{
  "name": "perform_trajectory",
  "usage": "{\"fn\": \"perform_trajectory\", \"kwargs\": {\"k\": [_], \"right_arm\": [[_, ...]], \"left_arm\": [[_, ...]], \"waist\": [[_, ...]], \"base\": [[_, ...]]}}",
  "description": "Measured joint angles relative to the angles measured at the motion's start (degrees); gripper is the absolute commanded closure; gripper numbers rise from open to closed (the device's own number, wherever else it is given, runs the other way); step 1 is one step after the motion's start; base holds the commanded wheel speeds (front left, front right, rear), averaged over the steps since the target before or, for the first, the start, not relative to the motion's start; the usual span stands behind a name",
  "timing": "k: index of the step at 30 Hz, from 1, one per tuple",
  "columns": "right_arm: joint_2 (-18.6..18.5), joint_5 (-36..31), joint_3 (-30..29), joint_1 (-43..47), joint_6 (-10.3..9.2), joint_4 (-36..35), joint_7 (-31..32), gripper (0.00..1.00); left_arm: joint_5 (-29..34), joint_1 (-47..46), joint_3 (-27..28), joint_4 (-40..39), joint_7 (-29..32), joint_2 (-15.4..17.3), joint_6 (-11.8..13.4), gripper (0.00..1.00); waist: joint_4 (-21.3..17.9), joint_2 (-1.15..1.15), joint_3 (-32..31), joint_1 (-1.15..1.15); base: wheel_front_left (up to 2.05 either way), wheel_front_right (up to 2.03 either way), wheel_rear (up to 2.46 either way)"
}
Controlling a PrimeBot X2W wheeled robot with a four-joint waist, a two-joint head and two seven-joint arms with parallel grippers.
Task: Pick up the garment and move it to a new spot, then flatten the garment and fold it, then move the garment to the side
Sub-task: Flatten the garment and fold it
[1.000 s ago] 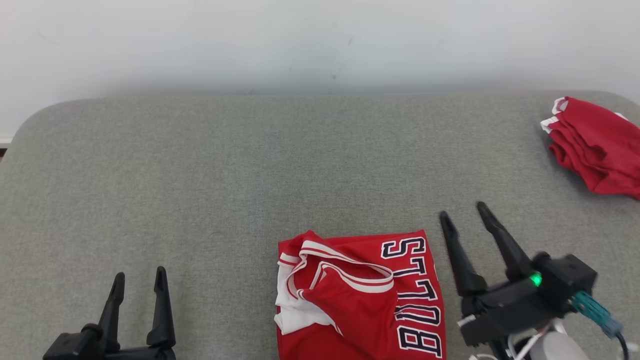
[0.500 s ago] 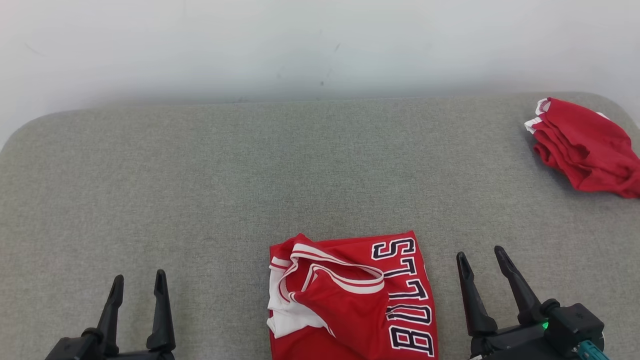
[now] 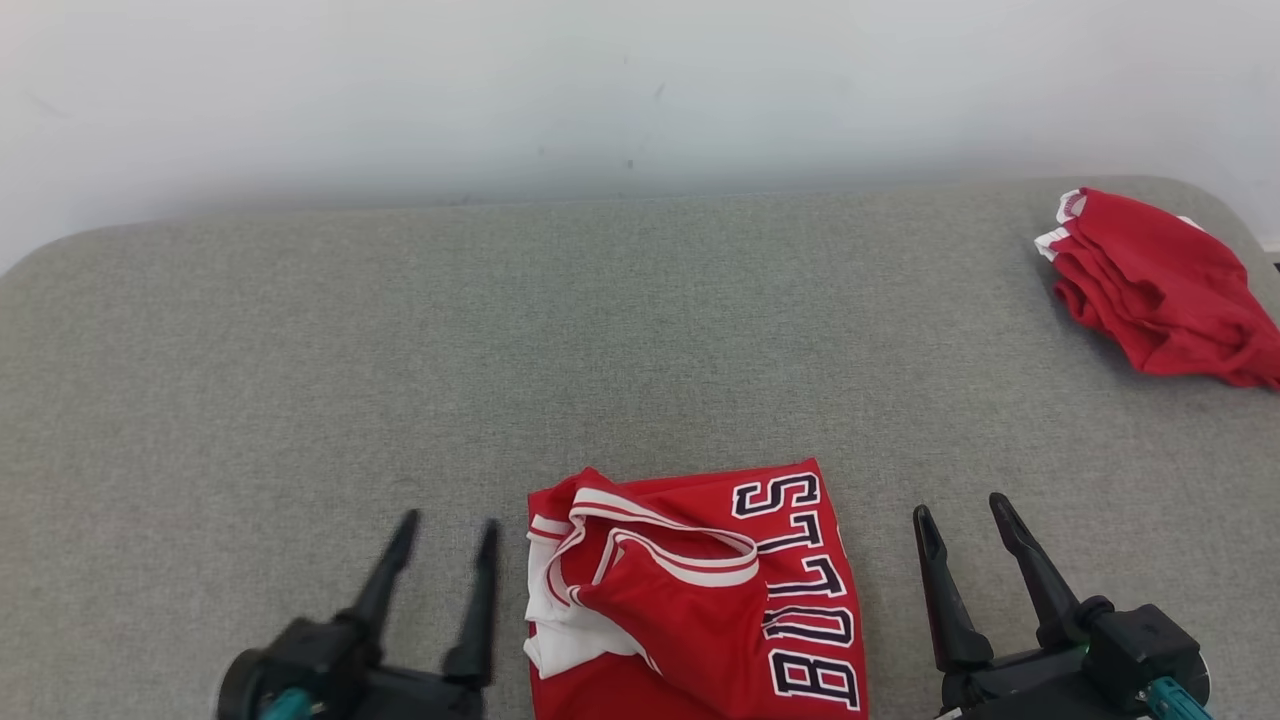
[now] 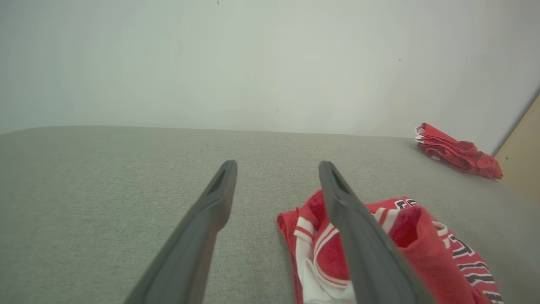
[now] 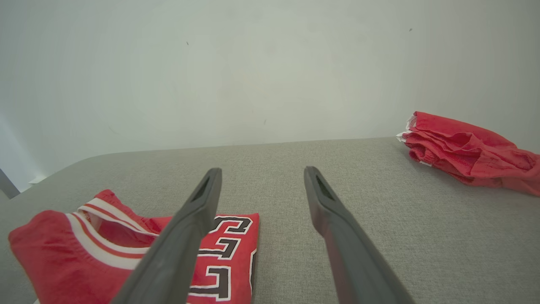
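Item: 1 red sleeveless jersey with white-and-red striped trim and dark "BULLS" lettering (image 3: 700,610), lying folded at the near middle of the grey fabric-covered padded surface (image 3: 500,330), between my 2 sets of jaws. Left jaws: released, holding nothing, their long dark fingers (image 3: 478,600) just beside the jersey's bunched trim side. Right jaws: released, holding nothing, near the lettered side but apart from it. Handling, as I judge it: light, thin, limp cloth, probably slick, so the layers may slide apart when lifted. The lettered half lies flat. The trim half is puffed and loose. Hold, as I judge it: pinch through all layers at the 2 opposite side edges, 1 set of jaws to each, low against the padding, and carry it level so the fold keeps. Room: wide bare padding beyond the jersey and to my left. Taken: the far right corner, by 1 crumpled red cloth pile with white edging (image 3: 1150,290). Edges: rounded far corners, pale wall (image 3: 640,90) close behind the far edge. The jersey's near end runs out of the head view.
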Motion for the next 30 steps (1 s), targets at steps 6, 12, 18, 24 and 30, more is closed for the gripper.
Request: {"fn": "perform_trajectory", "kwargs": {"k": [6, 12, 18, 24, 30], "right_arm": [[0.2, -0.1, -0.4, 0.0, 0.0, 0.3, 0.4, 0.0], [0.2, -0.1, -0.8, -0.3, 0.0, 0.9, 0.4, 0.0], [0.4, 0.1, -1.1, -0.7, 0.0, 1.3, 0.1, 0.0], [0.5, 0.1, -1.7, -1.0, 0.0, 1.4, -0.2, 0.0], [0.5, 0.1, -2.0, -0.9, 0.0, 1.8, -0.5, 0.0]], "left_arm": [[-0.2, -2.4, -8.0, -0.7, 6.5, 1.5, -0.5, 0.0], [-2.0, -3.4, -13.5, -3.2, 14.0, 4.0, -0.8, 0.0], [-3.8, -3.2, -15.7, -4.7, 20.3, 5.7, -0.8, 0.0], [-5.1, -1.9, -16.8, -8.1, 22.4, 6.7, -0.8, 1.0], [-6.1, 0.5, -16.7, -10.8, 22.9, 6.9, 0.2, 1.0]], "waist": [[-1.1, 0.0, 0.4, 0.0], [-2.5, 0.0, 1.4, 0.0], [-4.1, 0.0, 2.6, 0.0], [-4.7, 0.0, 3.4, 0.01], [-3.2, 0.0, 3.2, 0.0]], "base": [[0.0, 0.0, 0.0], [0.0, 0.0, 0.0], [0.0, 0.0, 0.0], [0.0, 0.0, 0.0], [0.0, 0.0, 0.0]]}}
